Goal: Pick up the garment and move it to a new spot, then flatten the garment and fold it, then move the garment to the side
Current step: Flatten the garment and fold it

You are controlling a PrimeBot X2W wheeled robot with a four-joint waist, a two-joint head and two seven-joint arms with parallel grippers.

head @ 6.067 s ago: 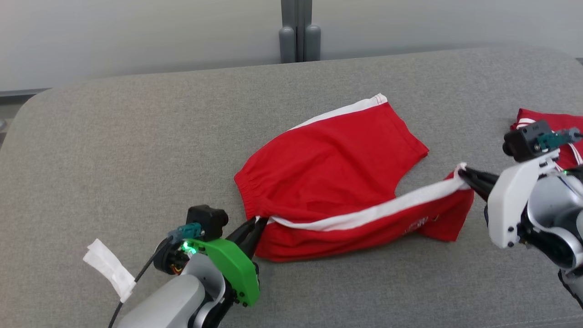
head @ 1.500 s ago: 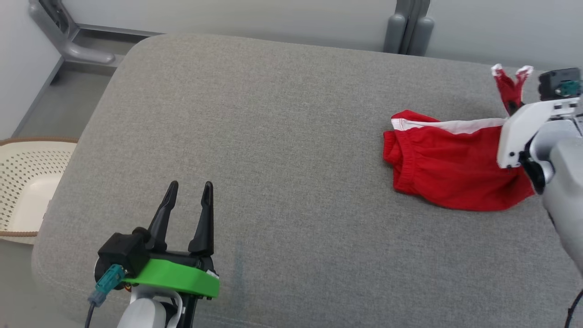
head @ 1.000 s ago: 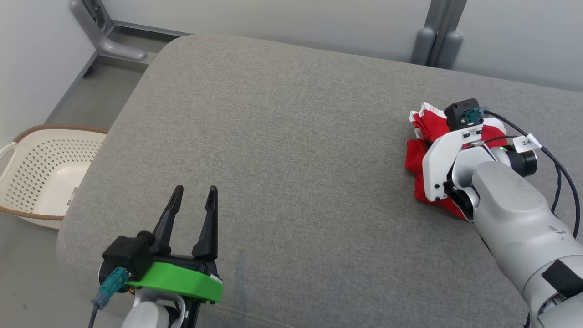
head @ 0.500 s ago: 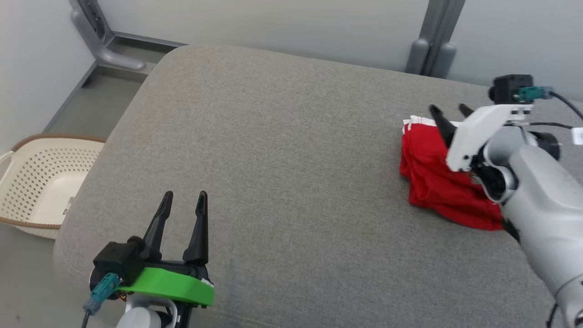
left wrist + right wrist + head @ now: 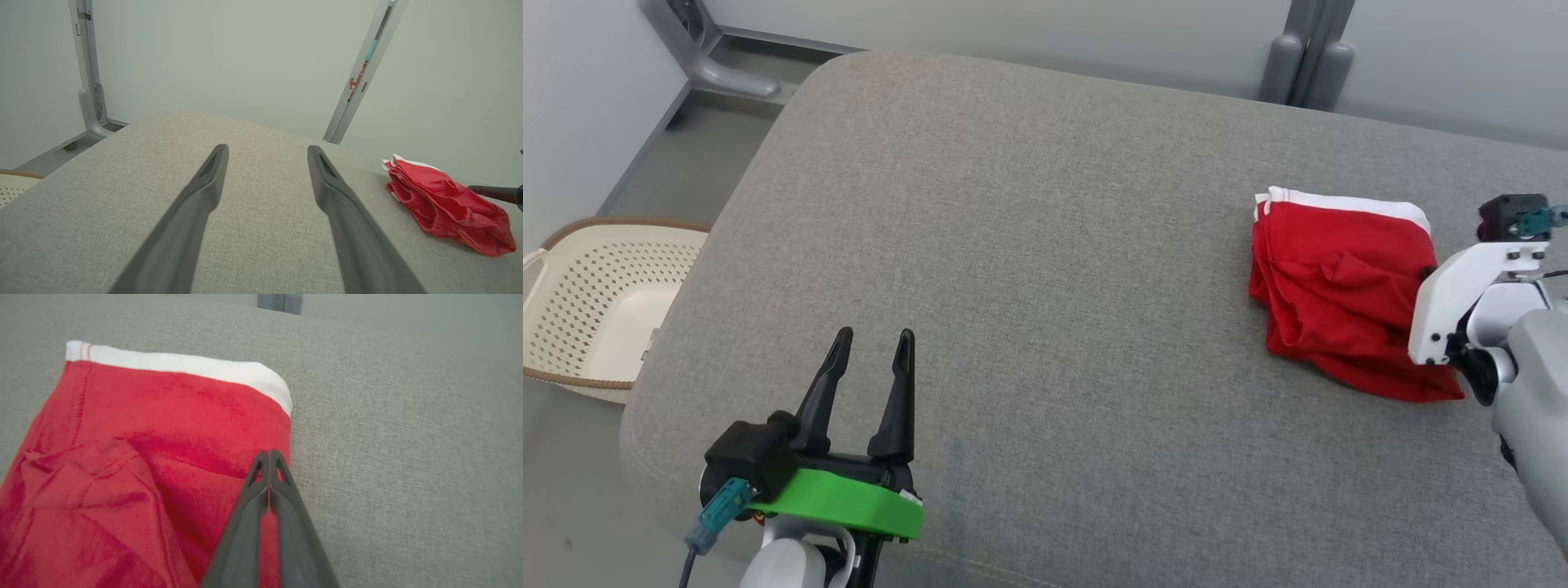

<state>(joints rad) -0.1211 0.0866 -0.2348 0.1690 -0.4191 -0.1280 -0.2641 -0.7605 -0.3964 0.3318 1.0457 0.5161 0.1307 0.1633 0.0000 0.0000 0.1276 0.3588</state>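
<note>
red shorts (image 5: 1339,286) lie folded in a rumpled bundle at the right end of the grey cushion (image 5: 1029,245), white trim (image 5: 175,363) along the far edge. right gripper (image 5: 269,454) has its jaws pressed fully together. tips sit over the shorts' right edge, and no cloth is seen pinched between them. left gripper (image 5: 875,336) hovers over the near-left cushion, well apart from the shorts, jaws wide and empty. cream laundry basket (image 5: 572,245) is on the floor off the left end.

likely step: final placing or tidying at the side. to do it well, use the shut jaws as a flat pusher and stroke outward along the top layer, from the lumpy near-left folds toward the trim. keep pressure light so the layers don't slide apart. risk: the tips snag a fold and drag the bundle open. if regrasping, open the jaws first and take all the layers at the edge together. the left arm can keep clear.
</note>
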